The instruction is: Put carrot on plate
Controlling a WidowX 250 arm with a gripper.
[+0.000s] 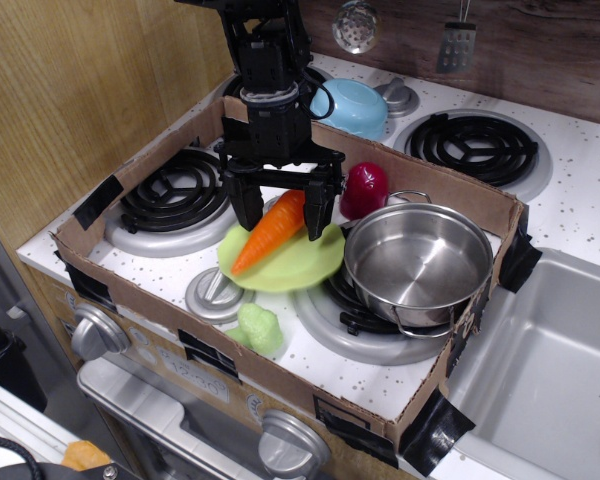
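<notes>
Claw [280, 212] fingers spread wide, straddling the carrot [269, 231], which lies tilted on the plate [298, 264], its tip pointing near-left.

One carrot [268, 232], one lime-green plate [285, 264], one steel pot [418, 264], one blue bowl [350, 107], one dark red toy [364, 188], one pale green vegetable [259, 328], and seemingly two hanging utensils [458, 40].

No text, label, brand or number can be read anywhere. The cardboard wall [195, 355] at 7 o'clock carries faint marks, too blurred to make out.
</notes>
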